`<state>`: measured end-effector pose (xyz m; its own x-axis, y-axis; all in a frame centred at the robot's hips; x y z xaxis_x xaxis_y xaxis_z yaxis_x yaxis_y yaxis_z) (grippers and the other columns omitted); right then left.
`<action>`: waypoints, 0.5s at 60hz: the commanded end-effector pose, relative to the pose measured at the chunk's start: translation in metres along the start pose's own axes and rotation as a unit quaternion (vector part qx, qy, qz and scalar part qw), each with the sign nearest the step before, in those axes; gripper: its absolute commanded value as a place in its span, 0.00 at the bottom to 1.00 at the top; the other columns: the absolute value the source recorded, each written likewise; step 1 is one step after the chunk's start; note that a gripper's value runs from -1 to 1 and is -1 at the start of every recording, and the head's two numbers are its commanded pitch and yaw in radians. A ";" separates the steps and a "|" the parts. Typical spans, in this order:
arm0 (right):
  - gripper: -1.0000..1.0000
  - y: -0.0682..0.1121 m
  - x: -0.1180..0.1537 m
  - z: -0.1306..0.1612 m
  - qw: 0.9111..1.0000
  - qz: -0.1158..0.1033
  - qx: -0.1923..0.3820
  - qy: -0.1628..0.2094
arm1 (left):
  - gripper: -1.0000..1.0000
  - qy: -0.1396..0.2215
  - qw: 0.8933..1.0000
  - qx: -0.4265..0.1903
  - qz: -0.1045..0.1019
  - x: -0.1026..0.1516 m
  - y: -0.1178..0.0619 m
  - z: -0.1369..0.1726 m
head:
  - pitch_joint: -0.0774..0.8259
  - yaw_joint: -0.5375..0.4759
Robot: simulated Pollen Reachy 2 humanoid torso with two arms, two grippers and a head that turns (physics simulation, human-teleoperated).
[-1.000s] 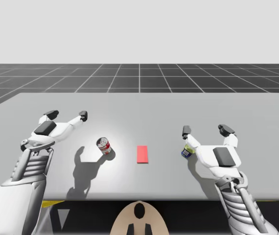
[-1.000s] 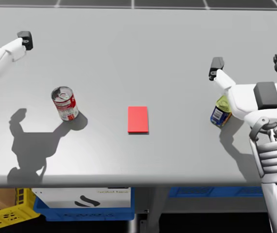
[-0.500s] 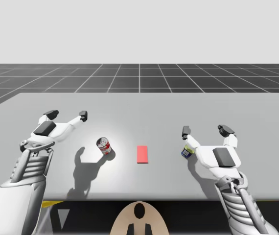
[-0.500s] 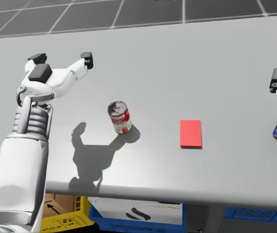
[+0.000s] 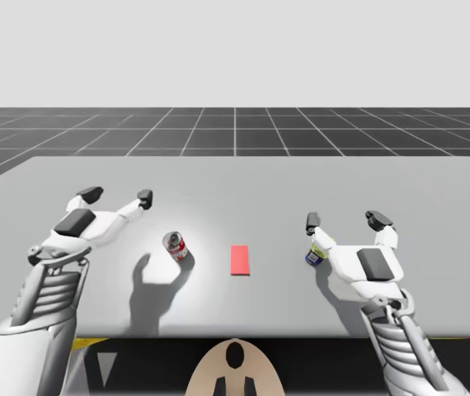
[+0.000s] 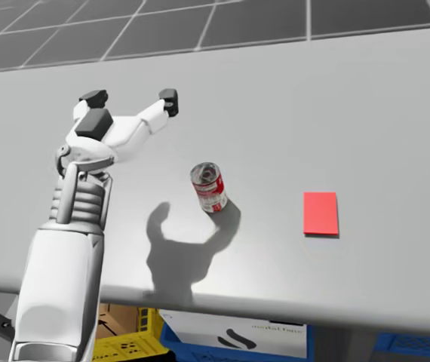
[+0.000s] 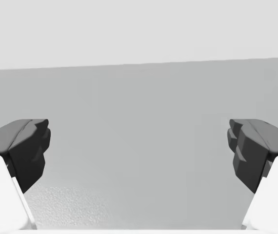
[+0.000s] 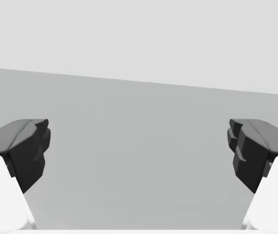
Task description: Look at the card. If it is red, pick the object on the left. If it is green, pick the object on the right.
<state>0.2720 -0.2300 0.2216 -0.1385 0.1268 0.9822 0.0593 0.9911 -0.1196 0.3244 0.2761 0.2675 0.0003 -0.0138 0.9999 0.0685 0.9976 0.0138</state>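
The card (image 5: 240,259) is red and lies flat near the middle of the table (image 5: 235,177), somewhat closer to the near edge than to the far one, with its long sides running from near to far. Toward the table's left edge, a little apart from the card, stands the red-and-white can (image 5: 176,246); in the head view the can (image 6: 209,187) leans slightly, its silver top showing, and the card (image 6: 320,213) sits well clear of it. On the card's other side, toward the right edge, is a small blue-and-yellow container (image 5: 315,252), partly hidden by my right hand. My left arm comes up from the near left corner, its ribbed forearm rising steeply and the hand bent over toward the far edge and angled inward. My left gripper (image 5: 118,196) hovers above the table further left than the can, with its shadow falling just beside the can on the near side. Its fingers are spread wide with nothing between them, as the left wrist view shows of the gripper (image 7: 139,146), which looks over bare table. My right arm rises from the near right corner, hand pointing at the far edge. My right gripper (image 5: 344,219) is likewise spread wide and holds nothing, one finger just above the container.
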 end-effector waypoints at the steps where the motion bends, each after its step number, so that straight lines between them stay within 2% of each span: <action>1: 0.00 0.001 -0.005 -0.002 1.000 -0.008 -0.003 0.006 | 0.00 -0.007 0.999 -0.035 0.005 0.013 -0.017 0.026 | 0.82 0.79; 7: 0.00 0.001 -0.007 -0.003 1.000 -0.005 -0.005 0.005 | 0.00 -0.011 0.998 -0.063 -0.007 0.021 -0.021 0.056 | 0.82 0.81; 10: 0.00 0.001 -0.007 -0.003 1.000 -0.005 -0.005 0.004 | 0.00 -0.016 0.998 -0.066 0.007 0.021 -0.022 0.067 | 0.82 0.81; 15: 0.00 0.002 -0.008 -0.002 1.000 -0.006 -0.005 0.004 | 0.00 -0.002 0.996 -0.092 0.020 0.016 -0.020 0.085 | 0.82 0.81; 27: 0.00 0.003 -0.009 -0.002 1.000 -0.006 -0.004 0.004 | 0.00 0.032 0.992 -0.118 0.009 -0.021 -0.018 0.109 | 0.81 0.82; 30: 0.00 0.003 -0.009 -0.002 1.000 -0.006 -0.003 0.005 | 0.00 0.043 0.992 -0.123 0.000 -0.032 -0.018 0.112 | 0.81 0.82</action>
<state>0.2760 -0.2316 0.2151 -0.1340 0.1300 0.9824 0.0652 0.9904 -0.1221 0.2278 0.2649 0.2590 0.0356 -0.0070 0.9993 0.2730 0.9620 -0.0030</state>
